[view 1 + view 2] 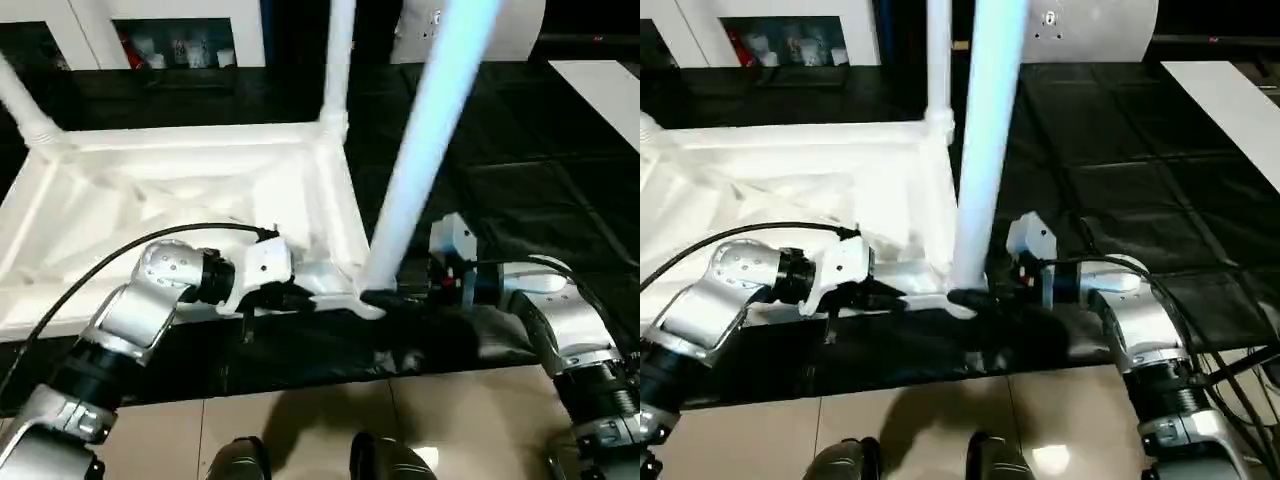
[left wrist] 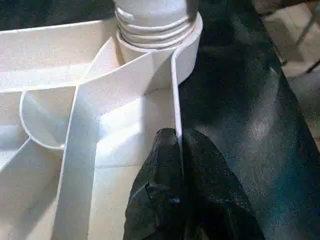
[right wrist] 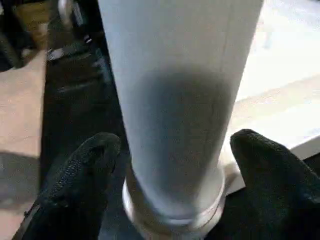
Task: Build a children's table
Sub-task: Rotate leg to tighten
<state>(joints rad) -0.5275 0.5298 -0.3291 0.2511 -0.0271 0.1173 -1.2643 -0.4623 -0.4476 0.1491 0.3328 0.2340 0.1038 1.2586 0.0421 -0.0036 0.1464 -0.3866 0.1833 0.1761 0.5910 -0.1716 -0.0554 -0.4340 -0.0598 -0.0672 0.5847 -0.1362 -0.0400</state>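
Observation:
The children's table top (image 1: 150, 190) lies upside down on a black mat, ribbed underside up. One white leg (image 1: 340, 50) stands in the far right corner socket and another leg (image 1: 20, 100) in the far left. A third leg (image 1: 425, 140) rises, slightly tilted, from the near right corner socket (image 2: 190, 45). My left gripper (image 1: 300, 297) is shut on the table's thin near rim (image 2: 175, 90), just beside that socket. My right gripper (image 1: 385, 295) is open, its fingers (image 3: 80, 175) straddling the base of the third leg (image 3: 175, 75) with slim gaps either side.
The black mat (image 1: 520, 180) runs far to the right and back. Tan floor tiles (image 1: 300, 420) and my feet (image 1: 380, 460) lie at the near edge. White cabinets (image 1: 170, 40) stand behind, and a white panel (image 1: 610, 90) lies at far right. A black cable (image 1: 100, 260) loops over my left forearm.

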